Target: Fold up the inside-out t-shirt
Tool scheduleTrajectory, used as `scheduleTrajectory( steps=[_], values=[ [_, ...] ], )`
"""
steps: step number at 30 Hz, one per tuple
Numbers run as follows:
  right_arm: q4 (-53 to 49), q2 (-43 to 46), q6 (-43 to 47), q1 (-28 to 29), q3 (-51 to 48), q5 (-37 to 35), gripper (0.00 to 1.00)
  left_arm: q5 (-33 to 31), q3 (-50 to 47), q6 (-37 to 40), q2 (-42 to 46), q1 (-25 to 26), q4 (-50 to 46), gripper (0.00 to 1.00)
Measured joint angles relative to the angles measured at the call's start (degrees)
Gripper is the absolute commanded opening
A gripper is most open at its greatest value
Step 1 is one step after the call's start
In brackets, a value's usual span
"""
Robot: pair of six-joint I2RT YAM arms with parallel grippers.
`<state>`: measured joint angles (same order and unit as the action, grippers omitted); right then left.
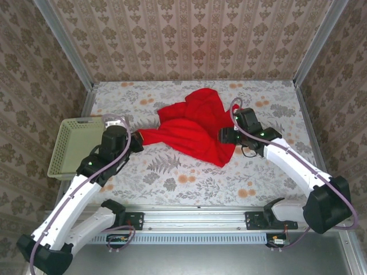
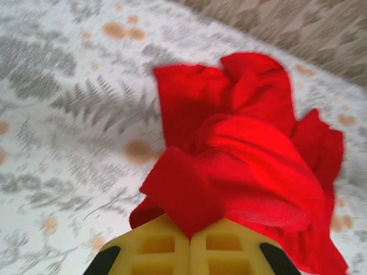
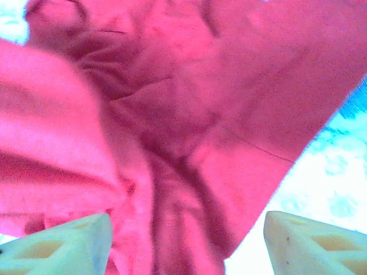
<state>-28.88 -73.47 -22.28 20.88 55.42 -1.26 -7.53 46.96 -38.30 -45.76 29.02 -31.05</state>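
A: Where are we finding open room?

B: We are seeing bare tabletop (image 1: 189, 180) between the t-shirt (image 1: 195, 129) and the near rail. There is also some in the far left and far right corners. The patterned wall (image 1: 189, 40) is closing the far side. The pale basket (image 1: 71, 146) is sitting at the left edge, just beside the left arm.

A: How is the t-shirt looking?

B: We are looking at plain bright red cloth, crumpled into thick folds. It is lying on the middle of the tabletop, a little toward the far side.

A: Which way is it pointing?

B: We are reading its long axis as running left to right, from one tool to the other. A narrow corner is stretching out to the left tool (image 1: 136, 141). A bunch is reaching toward the far wall.

A: And the tools?

B: We are seeing the left tool's yellow fingers (image 2: 155, 246) pressed together, pinching that red corner. The right tool (image 1: 226, 136) is standing at the cloth's right side. Its fingers (image 3: 63, 246) are spread wide, with red cloth lying between them.
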Motion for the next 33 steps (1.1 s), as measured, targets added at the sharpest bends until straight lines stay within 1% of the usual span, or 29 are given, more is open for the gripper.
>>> scheduleTrajectory(
  steps=[3, 6, 8, 12, 15, 16, 17, 19, 20, 21, 22, 23, 25, 28, 30, 33],
  values=[
    [-1.09, -4.72, -0.83, -6.49, 0.59, -0.79, 0.74, 0.02, -3.19, -0.22, 0.72, -2.14, -3.1, 0.0],
    [-1.33, -13.4, -2.01, -11.17, 2.93, -1.77, 0.73, 0.24, -5.38, -0.68, 2.29, -5.31, -5.29, 0.0],
    [-1.36, -18.71, -2.58, -12.02, 4.76, -1.95, 0.73, 0.44, -6.29, -0.87, 3.39, -7.19, -6.1, 0.0],
    [-0.81, -28.5, -3.8, -11.98, 10.88, -0.92, 0.7, 1.68, -7.61, -1.09, 4.11, -9.99, -6.73, 0.0],
    [0.5, -33.97, -4.72, -11.82, 14.95, 0.94, 0.66, 2.58, -8.0, -1.09, 4.11, -11.34, -7.13, 0.0],
    [0.81, -35.17, -4.9, -11.82, 15.8, 1.36, 0.63, 2.84, -8.0, -1.07, 4.11, -11.69, -7.13, 0.0],
    [1.05, -36.44, -4.87, -11.82, 16.65, 1.77, 0.56, 3.17, -8.0, -1.07, 4.13, -12.15, -7.15, 0.0],
    [0.81, -38.25, -4.96, -11.87, 18.16, 1.88, 0.33, 3.74, -7.98, -1.05, 4.13, -13.18, -7.17, 0.0],
    [-0.04, -38.49, -5.11, -12.11, 18.75, 1.4, 0.19, 4.11, -7.91, -1.01, 4.13, -14.01, -7.28, 0.0],
    [0.0, -38.49, -5.25, -12.59, 19.04, 1.66, 0.08, 4.39, -7.63, -0.81, 4.13, -14.82, -7.65, 0.0],
    [0.17, -38.38, -5.46, -13.0, 19.15, 1.64, 0.02, 4.79, -7.1, -0.61, 4.13, -15.63, -8.35, 0.0],
    [0.24, -37.94, -5.68, -13.66, 19.12, 1.64, 0.0, 5.07, -6.01, -0.31, 4.09, -16.79, -9.33, 0.0],
    [0.09, -35.78, -6.43, -15.56, 18.49, 1.73, 0.0, 5.7, -2.82, 0.55, 3.85, -18.93, -10.93, 0.0],
    [-1.79, -27.21, -6.08, -18.71, 18.03, 0.92, 0.0, 6.71, 4.94, 2.03, 3.1, -22.1, -12.68, 0.0],
    [-4.11, -18.29, -5.49, -20.06, 19.69, -1.01, 0.0, 7.21, 10.78, 2.89, 2.73, -23.67, -12.92, 0.0],
    [-5.44, -6.08, -4.94, -20.44, 23.65, -3.06, 0.0, 7.37, 16.7, 3.67, 2.75, -25.16, -12.46, 0.0]
  ],
)
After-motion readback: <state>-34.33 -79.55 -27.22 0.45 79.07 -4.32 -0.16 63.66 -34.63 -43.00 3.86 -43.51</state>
